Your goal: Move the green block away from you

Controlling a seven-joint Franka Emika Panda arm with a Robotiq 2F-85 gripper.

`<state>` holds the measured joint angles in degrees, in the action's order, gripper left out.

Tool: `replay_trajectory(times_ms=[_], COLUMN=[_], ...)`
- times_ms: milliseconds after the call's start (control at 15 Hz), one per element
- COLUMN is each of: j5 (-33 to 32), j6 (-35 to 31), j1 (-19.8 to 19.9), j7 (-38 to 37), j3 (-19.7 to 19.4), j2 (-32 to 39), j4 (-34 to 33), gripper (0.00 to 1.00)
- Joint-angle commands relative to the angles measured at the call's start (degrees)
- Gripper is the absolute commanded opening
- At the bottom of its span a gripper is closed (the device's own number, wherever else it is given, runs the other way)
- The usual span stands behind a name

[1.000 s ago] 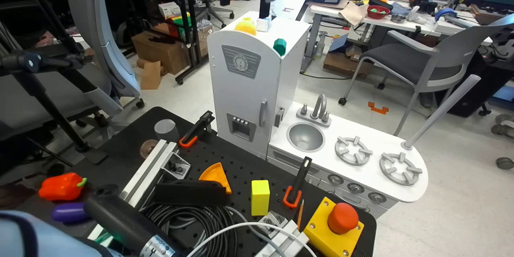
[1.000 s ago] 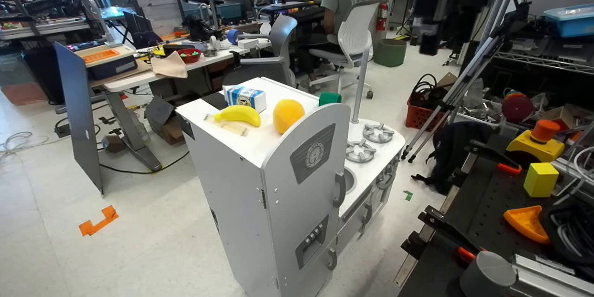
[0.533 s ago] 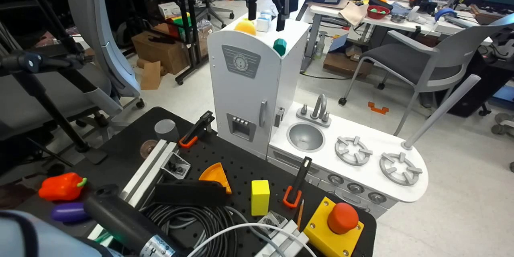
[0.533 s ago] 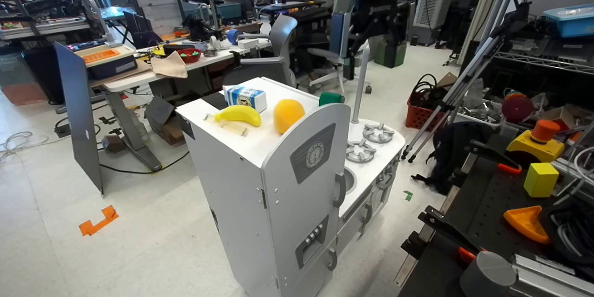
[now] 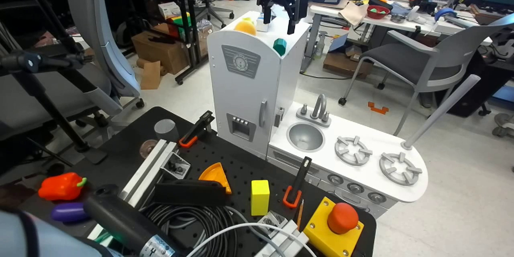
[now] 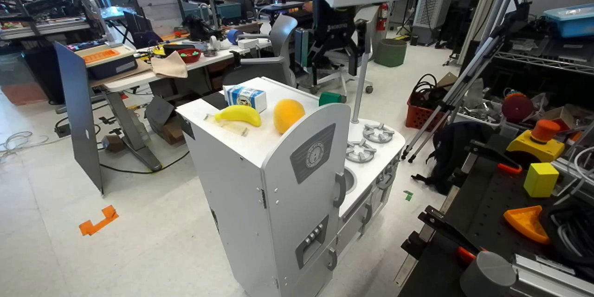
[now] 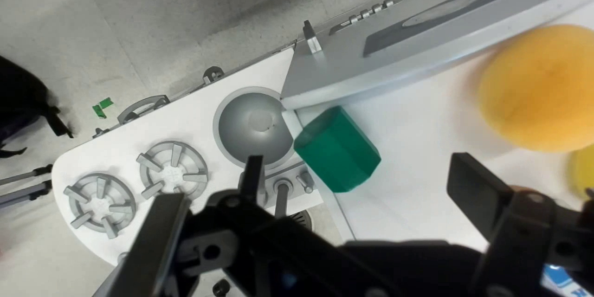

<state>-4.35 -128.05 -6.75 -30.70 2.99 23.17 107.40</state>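
Observation:
The green block [image 7: 336, 151] is a chunky faceted piece lying on its side on top of the white toy kitchen tower [image 5: 245, 88]. It sits at the edge on the sink side, against the raised grey front panel. It also shows in both exterior views [image 5: 280, 46] [image 6: 330, 99]. My gripper [image 7: 358, 163] is open and empty, with its fingers spread wide. In the wrist view the block shows between and a little ahead of the fingertips. In both exterior views the gripper [image 5: 279, 25] [image 6: 333, 75] hangs above the tower top, near the block and not touching it.
On the tower top are an orange ball-like fruit [image 6: 287, 115], a banana [image 6: 239, 115], a blue and white carton [image 6: 246, 97] and a small yellowish piece [image 6: 233, 127]. The raised front panel [image 6: 308, 144] borders the block. The sink [image 7: 253, 125] and burners lie lower beside it.
My gripper has come into view and swung over the tower top towards the block's side, fingers open. The block and the other things on the tower look unmoved.

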Motion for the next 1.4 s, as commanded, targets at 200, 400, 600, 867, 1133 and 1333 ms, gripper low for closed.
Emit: replay_trajectory(times_ms=[200,400,600,867,1133,1333], j5=[0.52,1.76,3.07,5.37,6.56,6.84], j6=[3.79,6.15,9.08,11.32,9.87,9.33], j1=[-1.43,-1.06,-0.93,-0.68,-0.88,-0.95], j7=[1.55,2.17,2.79,3.39,2.61,2.34], j3=[-3.21,-3.59,-3.41,-3.16,-3.45,-3.55], j2=[8.46,11.40,12.78,13.27,13.54,13.73], j4=[-9.45,-12.11,-13.83,-14.75,-14.91,-15.02], gripper=[1.00,1.00,1.00,1.00,0.65,0.42])
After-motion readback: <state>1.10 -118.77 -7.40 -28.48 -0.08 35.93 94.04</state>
